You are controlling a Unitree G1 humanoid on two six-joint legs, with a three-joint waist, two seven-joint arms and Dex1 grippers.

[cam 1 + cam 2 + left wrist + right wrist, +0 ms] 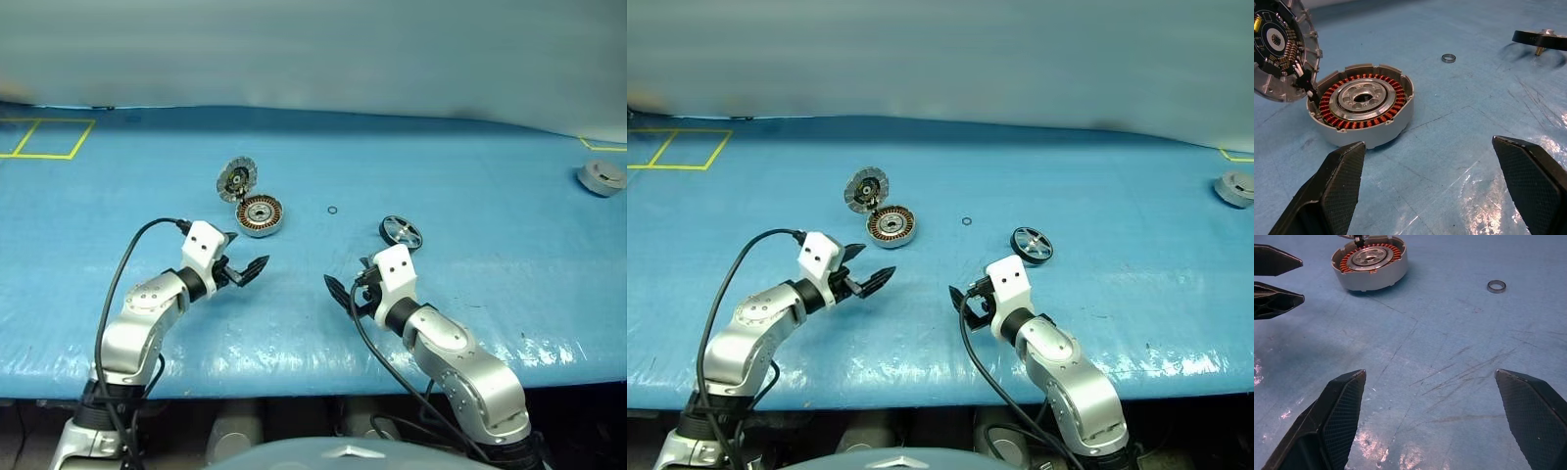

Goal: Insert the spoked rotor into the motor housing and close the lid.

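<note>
Left claw (247, 268): fingers spread wide, nothing between them, hovering low over the blue table (470, 176) and aimed at the motor housing (260, 214), which lies just ahead of it.

Right claw (345, 288): fingers likewise spread wide, empty, above bare table. The spoked rotor (401, 232) lies near it, just beyond the wrist on the robot's right; the claw points inward, towards the housing side, not at the rotor.

Progress: judged to be at the very start. Rotor not yet picked up, housing unfilled, lid (236, 179) open. Everything remains: grasp rotor, carry it across to the housing, seat it over the centre, fold the lid down.

Containers:
- Motor housing sits flat on the table, open side up. Inside: ring of copper-coloured windings around a silver centre with a hole. No rotor in it.
- Lid stands tilted open at the far-left edge of the housing, joined to it there; inner face with radial segments and dark hub turned towards the robot.

Loose items:
- Small metal ring (332, 211) on the table between housing and rotor, apart from both.
- Second grey puck (601, 177) far off at the right edge of the table, well apart from the work.
- Yellow tape lines (44, 138) at the far left corner.
</note>
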